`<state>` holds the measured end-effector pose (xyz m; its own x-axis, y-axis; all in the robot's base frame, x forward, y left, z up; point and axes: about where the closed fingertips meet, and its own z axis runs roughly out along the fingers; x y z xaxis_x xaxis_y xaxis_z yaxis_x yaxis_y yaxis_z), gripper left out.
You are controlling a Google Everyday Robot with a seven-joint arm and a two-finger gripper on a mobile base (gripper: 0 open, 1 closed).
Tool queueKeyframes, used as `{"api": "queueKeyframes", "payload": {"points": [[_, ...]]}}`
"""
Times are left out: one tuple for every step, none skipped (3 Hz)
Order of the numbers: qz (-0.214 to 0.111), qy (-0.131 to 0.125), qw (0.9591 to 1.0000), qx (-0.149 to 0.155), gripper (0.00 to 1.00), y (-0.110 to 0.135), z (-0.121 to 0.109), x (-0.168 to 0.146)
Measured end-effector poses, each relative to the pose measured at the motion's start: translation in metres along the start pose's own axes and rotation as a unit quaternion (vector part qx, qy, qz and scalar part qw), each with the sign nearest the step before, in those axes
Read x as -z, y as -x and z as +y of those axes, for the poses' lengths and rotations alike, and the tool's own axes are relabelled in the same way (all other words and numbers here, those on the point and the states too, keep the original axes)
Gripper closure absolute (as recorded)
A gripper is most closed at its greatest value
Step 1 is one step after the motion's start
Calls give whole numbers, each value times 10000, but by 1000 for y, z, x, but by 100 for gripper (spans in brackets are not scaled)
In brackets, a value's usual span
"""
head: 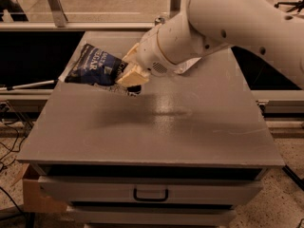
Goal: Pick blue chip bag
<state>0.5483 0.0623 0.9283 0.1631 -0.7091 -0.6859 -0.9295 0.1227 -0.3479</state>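
Observation:
The blue chip bag (93, 67), dark navy foil with white lettering, hangs in the air above the left part of the grey table (156, 132). My gripper (129, 73) is shut on the bag's right end, its tan fingers (133, 76) pinching the foil. The bag sticks out to the left of the gripper, tilted, and casts a shadow on the table below. My white arm (213, 27) reaches in from the upper right.
The table is a grey cabinet with a drawer and handle (150, 194) at the front. A crumpled white-silver item (190, 65) lies behind my arm. A small can top (159, 19) shows at the table's far edge. A rail runs along the back.

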Motion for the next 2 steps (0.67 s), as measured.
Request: {"api": "queueKeyframes", "payload": {"points": [[-223, -182, 9996, 19, 100, 5, -9, 8], [-292, -228, 9993, 30, 100, 7, -12, 10]]}}
